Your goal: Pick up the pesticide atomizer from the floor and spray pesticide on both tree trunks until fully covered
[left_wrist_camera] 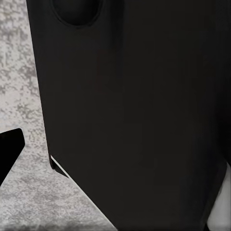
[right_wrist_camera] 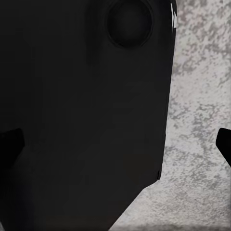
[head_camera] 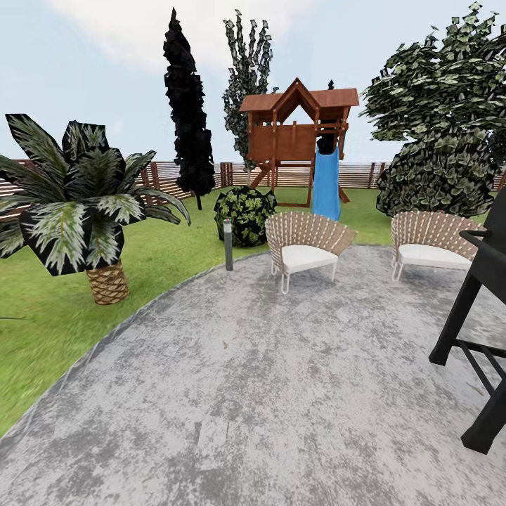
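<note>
Robot is on the round paved patio (head_camera: 267, 393) in the garden, head cam facing the lawn (head_camera: 161, 260), fence (head_camera: 393, 174) and wooden playset (head_camera: 299, 133) w/ its blue slide (head_camera: 326, 184). Two wicker chairs (head_camera: 306, 242) sit at the patio's far edge, a short palm (head_camera: 77, 204) off to the left, a dark cypress (head_camera: 188, 112) behind, a low bollard light (head_camera: 228, 244) by a round shrub (head_camera: 246, 214).

Risks, as I judge them: a black frame (head_camera: 478, 337) stands close at the right edge, so turning the base that way could clip it. Chairs and bollard block a straight run to the grass. Also easy to mistake the palm or cypress for target trees; neither has a bare grey-brown trunk.

The atomizer isn't anywhere I can spot, so can't say where it lies relative to either pincer. Both wrist cams look along dark robot body (left_wrist_camera: 134, 106) down at speckled paving (right_wrist_camera: 202, 96). Dark finger tips poke in at the edges, apart, but can't tell for sure if either pincer is open or closed; nothing visibly held.
</note>
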